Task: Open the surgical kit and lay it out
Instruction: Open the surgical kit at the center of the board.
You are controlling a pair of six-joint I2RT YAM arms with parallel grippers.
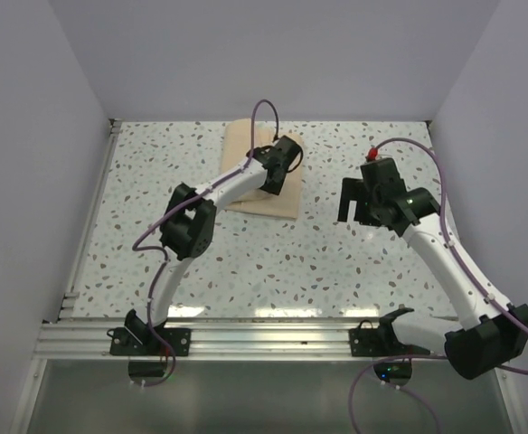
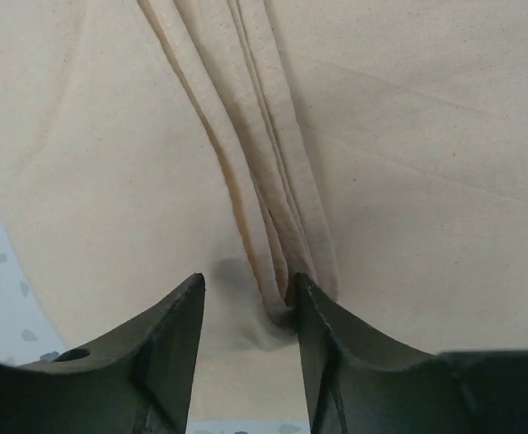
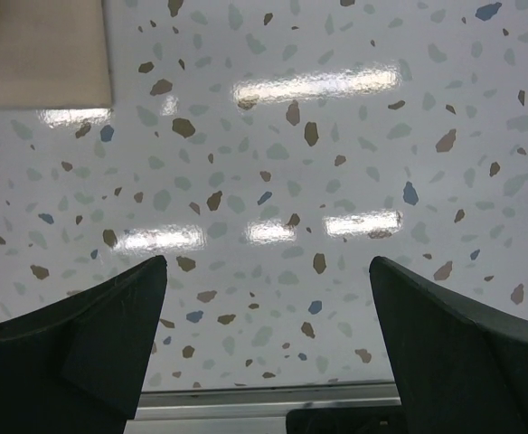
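Your left gripper sat closest to its wrist lens, its two dark fingers rising from the bottom edge of that frame and standing partly apart, with a clear gap between the tips. You had them low over the tan cloth wrap, which filled nearly the whole frame. A pleated fold of several layers ran from the top centre down to the inner face of the right-hand finger in that frame and touched it there. The other finger stood clear of the fold, so nothing was pinched. From above, the wrap lay as a folded rectangle in the upper middle of the frame, on the far part of the speckled table, with your left arm stretched across it. Your right gripper hung well to the right of the wrap, fingers spread wide over the speckled surface and holding nothing. Only a corner of the cloth showed in the upper left of its wrist view.
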